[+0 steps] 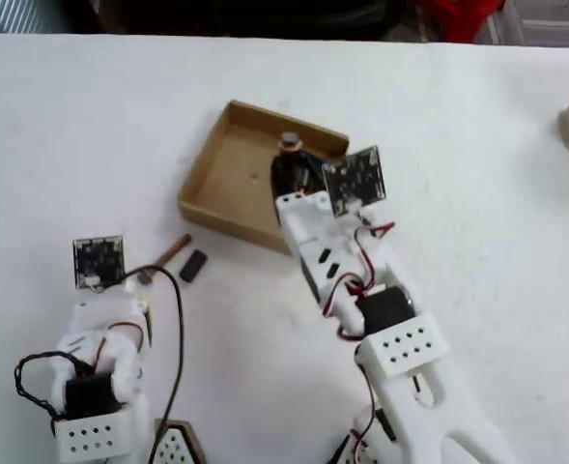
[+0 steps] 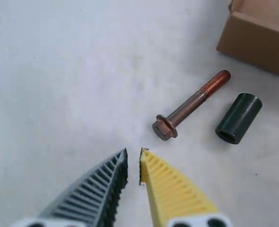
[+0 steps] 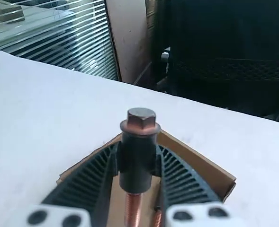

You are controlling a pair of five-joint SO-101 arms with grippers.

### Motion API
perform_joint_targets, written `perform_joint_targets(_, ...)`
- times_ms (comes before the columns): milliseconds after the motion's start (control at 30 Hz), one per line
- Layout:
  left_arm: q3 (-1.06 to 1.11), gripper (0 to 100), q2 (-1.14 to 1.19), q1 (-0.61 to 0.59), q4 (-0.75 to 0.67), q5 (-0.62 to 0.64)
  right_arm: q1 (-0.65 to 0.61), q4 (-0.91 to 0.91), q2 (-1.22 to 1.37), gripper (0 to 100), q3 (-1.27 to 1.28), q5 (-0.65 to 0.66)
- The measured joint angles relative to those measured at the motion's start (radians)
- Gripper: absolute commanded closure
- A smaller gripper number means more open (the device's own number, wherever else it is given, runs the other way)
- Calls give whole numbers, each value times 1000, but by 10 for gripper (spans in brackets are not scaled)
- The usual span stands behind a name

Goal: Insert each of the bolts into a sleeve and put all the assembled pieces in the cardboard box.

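Right fingers (image 3: 89, 182) are pinching a sleeved bolt (image 3: 138, 142) upright over the cardboard box (image 3: 205, 165). Left fingers (image 2: 170, 189), nearly pressed together, are hovering just short of the loose bolt (image 2: 189, 104), which lies beside a sleeve (image 2: 238, 118) on the bench (image 2: 58, 71).

The left arm (image 1: 96, 387) sat folded back near its base, its left gripper (image 2: 133, 163) pointed down, jaws almost together and empty. The right arm (image 1: 400, 358) stretched forward, the right gripper (image 3: 137, 152) clamped on a sleeve (image 3: 137, 168).
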Motion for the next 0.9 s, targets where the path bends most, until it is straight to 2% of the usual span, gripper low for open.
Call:
perform_joint_targets(500, 0, 924, 0, 0, 0, 0, -3, 462, 664, 978, -720, 0)
perform_joint_targets(900, 0, 924, 0, 0, 0, 0, 17, 494, 1120, 978, -962, -2)
